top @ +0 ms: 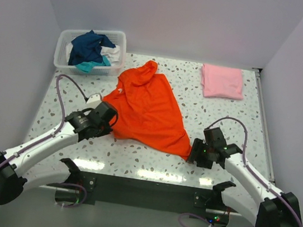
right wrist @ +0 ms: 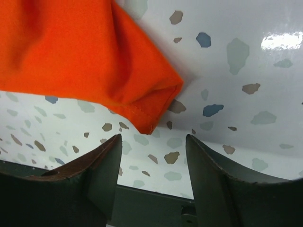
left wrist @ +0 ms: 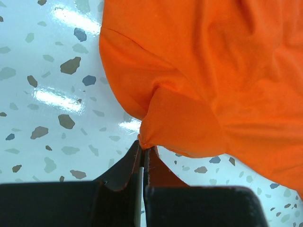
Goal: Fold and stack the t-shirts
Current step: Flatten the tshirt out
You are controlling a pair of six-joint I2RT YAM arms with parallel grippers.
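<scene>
We see an orange-red t-shirt (top: pixel 149 110) spread at the centre of the bench (top: pixel 224 115), a tool at each of its lower corners.

At the upper left of the overhead frame the translucent basket (top: pixel 65 36) holds a crumpled heap: a navy t-shirt (top: pixel 90 45) on top, teal cloth (top: pixel 87 66) at its lower edge and white cloth (top: pixel 113 51) on the right side. At the upper right a pink t-shirt (top: pixel 222 81) lies folded on the bench, well apart from the orange-red one. The left tool (left wrist: pixel 143 153) is pressed together, pinching a bunched fold of the orange-red t-shirt's edge at centre left. The right tool (right wrist: pixel 154 142) stands spread, with the shirt's lower right corner just ahead of the gap and not gripped.
</scene>
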